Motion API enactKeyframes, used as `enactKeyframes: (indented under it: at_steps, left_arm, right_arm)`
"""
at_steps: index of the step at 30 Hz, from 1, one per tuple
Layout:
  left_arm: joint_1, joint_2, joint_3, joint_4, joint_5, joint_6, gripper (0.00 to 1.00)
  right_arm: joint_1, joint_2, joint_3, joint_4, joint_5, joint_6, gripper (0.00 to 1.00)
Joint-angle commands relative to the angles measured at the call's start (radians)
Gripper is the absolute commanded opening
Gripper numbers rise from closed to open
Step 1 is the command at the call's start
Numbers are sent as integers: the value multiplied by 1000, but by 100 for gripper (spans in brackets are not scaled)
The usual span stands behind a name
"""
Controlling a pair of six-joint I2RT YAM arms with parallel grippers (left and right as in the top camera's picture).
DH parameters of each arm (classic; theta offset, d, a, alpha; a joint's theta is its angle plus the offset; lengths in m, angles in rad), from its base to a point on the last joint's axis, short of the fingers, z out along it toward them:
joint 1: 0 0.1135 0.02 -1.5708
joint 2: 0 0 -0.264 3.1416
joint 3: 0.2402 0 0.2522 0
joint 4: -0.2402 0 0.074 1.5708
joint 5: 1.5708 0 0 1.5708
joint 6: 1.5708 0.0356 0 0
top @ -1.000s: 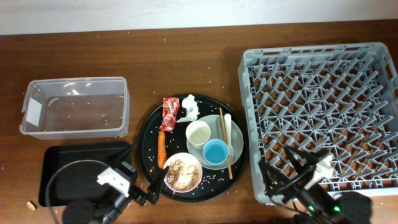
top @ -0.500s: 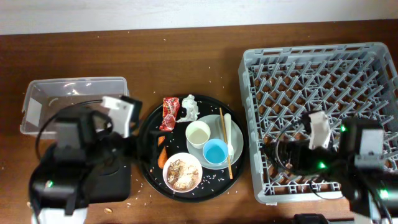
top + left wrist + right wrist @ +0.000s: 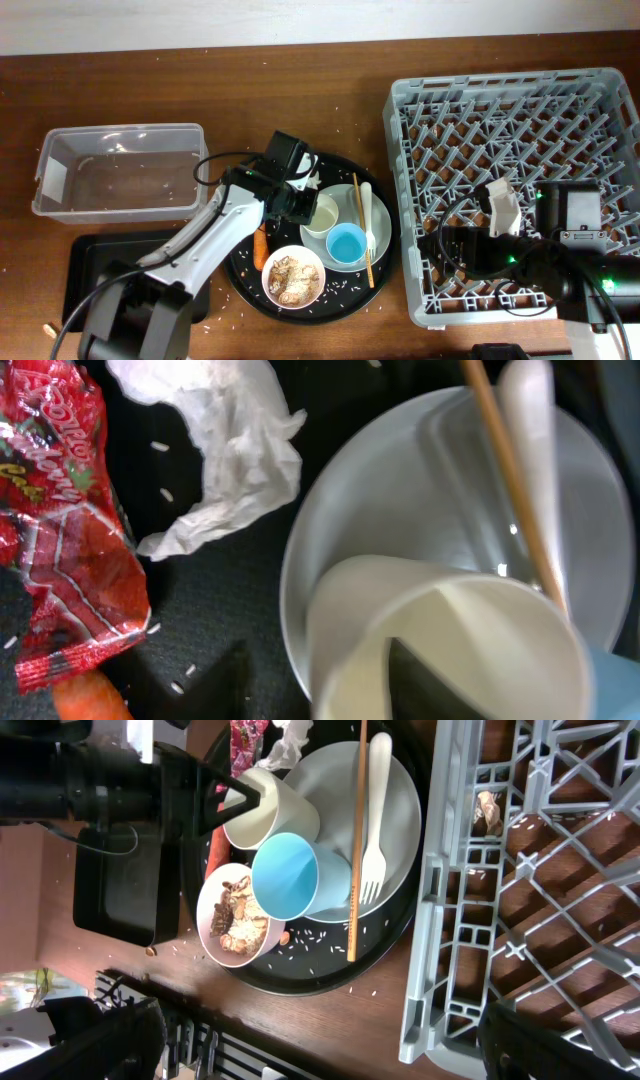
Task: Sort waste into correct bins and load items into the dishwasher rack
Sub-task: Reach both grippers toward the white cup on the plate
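At the white cup's rim, the left pincer [image 3: 297, 198] hung over the tray [image 3: 350, 297]; open or clenched, I could not tell. Just beyond, the wrapper [image 3: 70, 530] lay on it: light, crinkly, probably slippery, best pinched at a raised fold. The tissue [image 3: 225, 460] behind looked soft.

We get soft, even light from above; shadows on the round black tray [image 3: 342, 292] are faint, and the white cup [image 3: 440, 640] on it blurs close up.
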Motion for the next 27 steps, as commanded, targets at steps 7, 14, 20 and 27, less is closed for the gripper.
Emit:
enactKeyframes:
  at_steps: [7, 14, 20, 27]
  left_arm:
    - [-1, -31, 119, -53, -78, -12, 0]
    - [153, -316, 258, -268, 295, 24, 0]
    - [384, -348, 257, -261, 1126, 214, 0]
    - [373, -348, 257, -250, 1323, 244, 0]
  right_arm:
    - [-2, 39, 16, -1, 8, -11, 99]
    - [-2, 35, 80, 6, -125, -15, 93]
    - [41, 18, 137, 130, -622, -129, 79]
    - [324, 33, 137, 541, -465, 93, 77]
